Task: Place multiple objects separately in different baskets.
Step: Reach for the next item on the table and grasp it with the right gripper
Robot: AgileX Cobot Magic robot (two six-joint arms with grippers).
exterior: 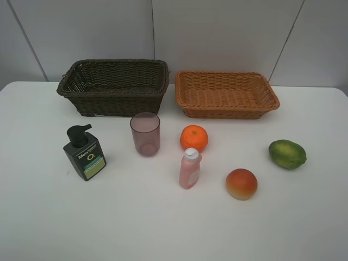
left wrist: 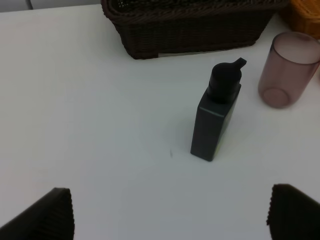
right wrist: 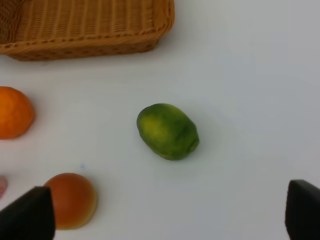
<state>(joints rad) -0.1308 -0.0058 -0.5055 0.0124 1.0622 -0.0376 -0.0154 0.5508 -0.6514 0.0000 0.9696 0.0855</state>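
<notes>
Pump bottle (left wrist: pixel 212 125) facing left end effector (left wrist: pixel 172 215), green fruit (right wrist: pixel 167 131) facing right end effector (right wrist: pixel 165 215); both released, each target standing clear for picking.

The dark brown basket (left wrist: pixel 195 30) is cut off by the left wrist view's edge, and in the right wrist view the orange (right wrist: pixel 14 112) is clipped and the tan basket (right wrist: pixel 85 30) truncated.

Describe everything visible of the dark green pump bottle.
The dark green pump bottle is square-sided and looks like plastic, with a black pump head on top. Its front label has white lettering above a light green panel. It stands upright on the white table, before the dark brown basket, left of the pink cup, touching neither.
</notes>
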